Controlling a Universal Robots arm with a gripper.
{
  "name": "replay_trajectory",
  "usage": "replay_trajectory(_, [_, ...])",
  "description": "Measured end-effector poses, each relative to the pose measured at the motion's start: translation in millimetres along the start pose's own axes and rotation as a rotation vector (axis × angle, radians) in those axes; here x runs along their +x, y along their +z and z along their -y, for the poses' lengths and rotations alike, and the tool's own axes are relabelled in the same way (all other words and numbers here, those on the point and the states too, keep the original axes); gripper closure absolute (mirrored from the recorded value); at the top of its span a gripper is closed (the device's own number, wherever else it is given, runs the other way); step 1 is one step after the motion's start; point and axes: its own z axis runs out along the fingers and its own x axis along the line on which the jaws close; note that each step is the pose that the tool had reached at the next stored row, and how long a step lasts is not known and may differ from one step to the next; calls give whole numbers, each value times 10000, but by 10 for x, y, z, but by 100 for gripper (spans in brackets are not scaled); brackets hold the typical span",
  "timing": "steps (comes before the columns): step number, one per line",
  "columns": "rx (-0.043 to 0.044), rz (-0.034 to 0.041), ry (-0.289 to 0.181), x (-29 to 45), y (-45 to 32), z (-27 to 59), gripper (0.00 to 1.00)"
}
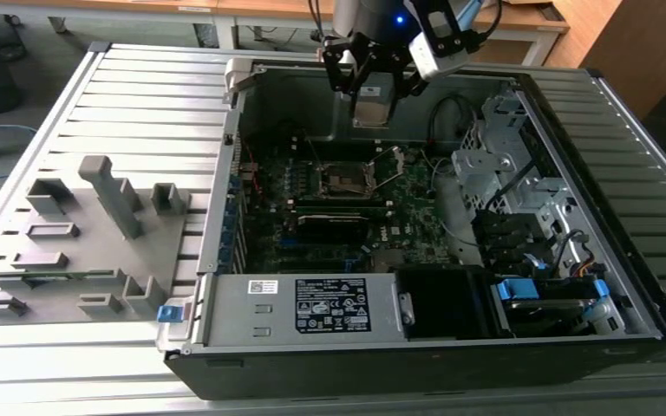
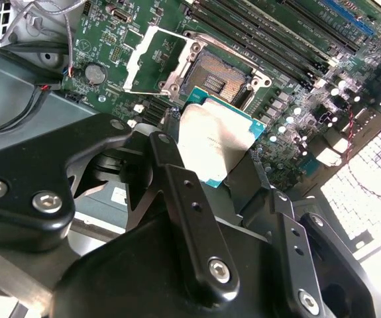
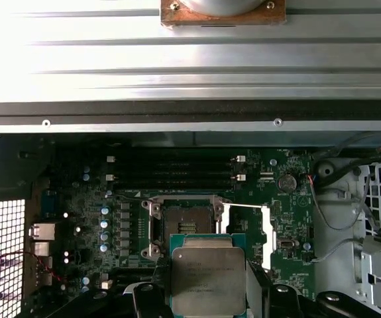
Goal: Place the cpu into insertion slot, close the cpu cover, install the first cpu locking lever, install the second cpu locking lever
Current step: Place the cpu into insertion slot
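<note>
Pinching the cpu [image 3: 207,281] by two opposite edges, the gripper [image 2: 210,162] holds it above the open insertion slot [image 3: 180,228], not yet seated, where a tilted or off-square descent would likely jam a corner and damage its contacts.

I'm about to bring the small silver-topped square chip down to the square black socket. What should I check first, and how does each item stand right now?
1. Grip: the fingers clamp the small flat square silver-grey cpu on two opposite sides: ok.
2. The square black insertion slot with its silvery rim has nothing lying in it: ok.
3. The thin silvery square cpu cover is swung open, off the slot: ok.
4. The cpu's edges run roughly parallel to the slot's edges in the first wrist view: ok.
5. The cpu's corner marking matches the slot: cannot tell.
6. The locking levers are out of the path: ok.
</note>
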Motion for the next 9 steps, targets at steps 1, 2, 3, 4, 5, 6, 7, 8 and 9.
replay_trajectory(1, [-2,1,-1,0,3,0,46])
replay_trajectory(2, [-1,0,0,0,6,0,46])
replay_trajectory(3, [0,0,0,0,7,1,46])
replay_trajectory(4, [1,0,0,0,7,1,46])
replay_trajectory(5, [1,-1,0,0,8,1,46])
replay_trajectory(6, [1,-1,0,0,8,1,46])
replay_trajectory(7, [0,-1,0,0,8,1,46])
replay_trajectory(8, [1,0,0,0,9,1,46])
replay_trajectory(9, [1,-1,0,0,9,1,46])
